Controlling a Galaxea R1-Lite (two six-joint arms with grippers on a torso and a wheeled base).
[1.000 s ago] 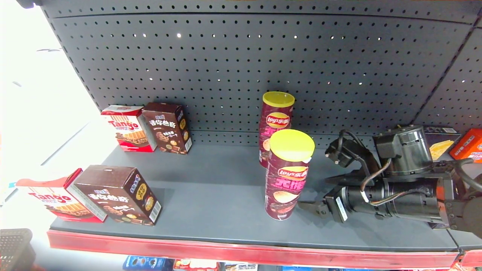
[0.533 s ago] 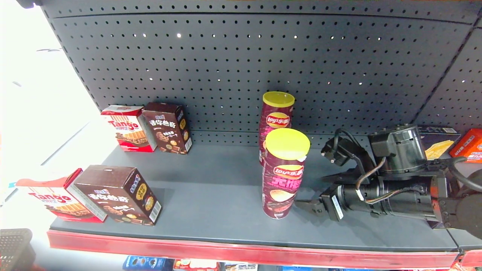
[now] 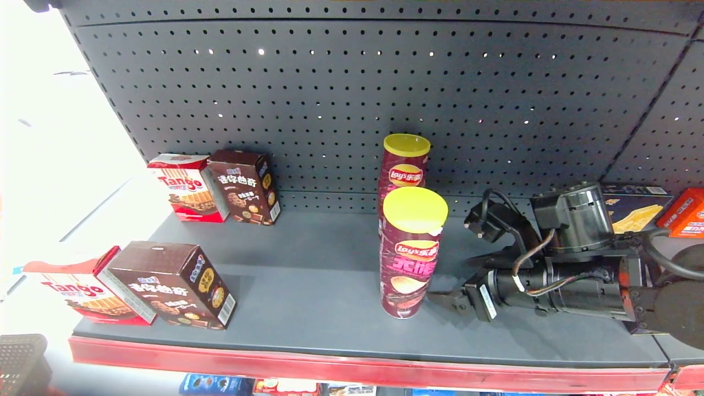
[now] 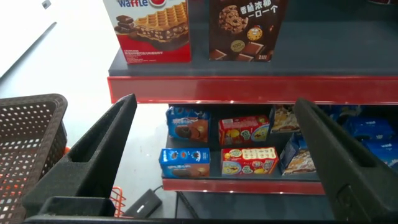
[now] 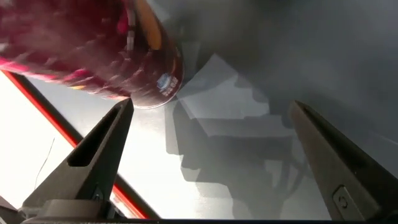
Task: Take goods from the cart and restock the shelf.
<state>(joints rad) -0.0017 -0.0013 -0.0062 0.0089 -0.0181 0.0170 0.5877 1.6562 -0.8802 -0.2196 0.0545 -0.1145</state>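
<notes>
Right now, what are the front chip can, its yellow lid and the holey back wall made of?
Front can: a stiff round tube, probably cardboard, with a glossy wrap printed all around it.
Lid: likely plastic, because it is smooth, plain yellow and thin at the edge.
Back wall: looks like painted sheet metal. It is matte dark grey with neat rows of punched holes.

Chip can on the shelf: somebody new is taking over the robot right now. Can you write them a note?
Right gripper: open, empty, low on the shelf beside the base of the front chip can.
Left gripper: open, empty, down by the brown basket.
The front chip can stands upright, just before the back chip can.
Done: that can is placed and released.
To do: probably pull the right arm clear, then fetch more goods.
</notes>
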